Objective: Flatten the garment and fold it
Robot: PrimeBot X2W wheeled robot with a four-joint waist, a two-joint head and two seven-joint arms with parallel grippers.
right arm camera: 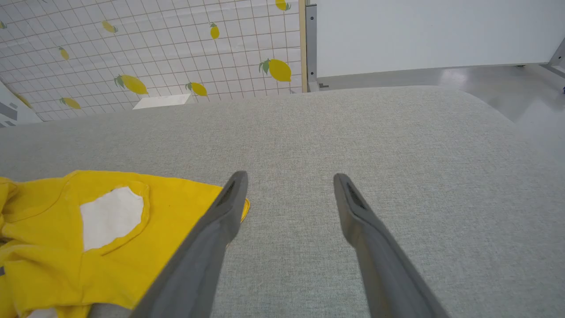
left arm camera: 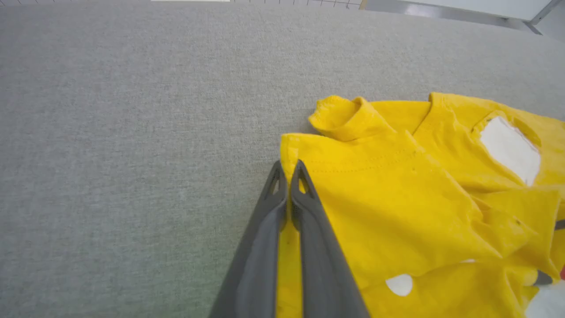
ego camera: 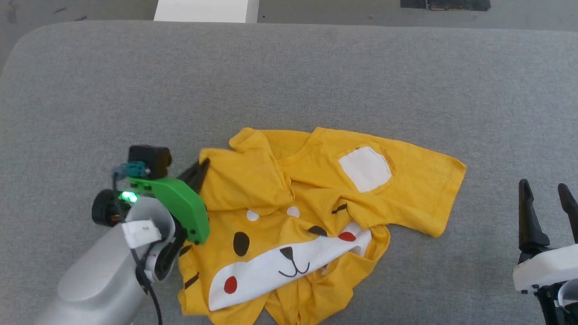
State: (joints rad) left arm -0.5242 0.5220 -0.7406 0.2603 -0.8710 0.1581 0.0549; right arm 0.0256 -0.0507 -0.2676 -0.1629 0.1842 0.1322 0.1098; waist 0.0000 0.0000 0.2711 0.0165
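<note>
Flattening has barely started and no fold is made. The garment (ego camera: 316, 203) lies crumpled on the near half of the table (ego camera: 316, 67), roughly midway between its left and right edges. One sleeve spreads toward the right edge, the collar is bunched and the tiger face is creased under loose folds.

The left gripper (ego camera: 203, 164) is at the shirt's left edge. In the left wrist view its jaws are closed together on the hem there, with yellow cloth showing between the fingers (left arm camera: 309, 229), so I judge it has a pinch on that edge. The right gripper (ego camera: 543, 186) hangs near the table's right edge with its jaws wide apart, holding nothing and clear of the sleeve.

Pulling the shirt out flat and every fold remain to be done.

The shirt's lower part is cut off at the bottom of the head view, and the green wrist bracket (ego camera: 185, 203) covers some of its left side. How much cloth the closed jaws hold is hard to tell.
</note>
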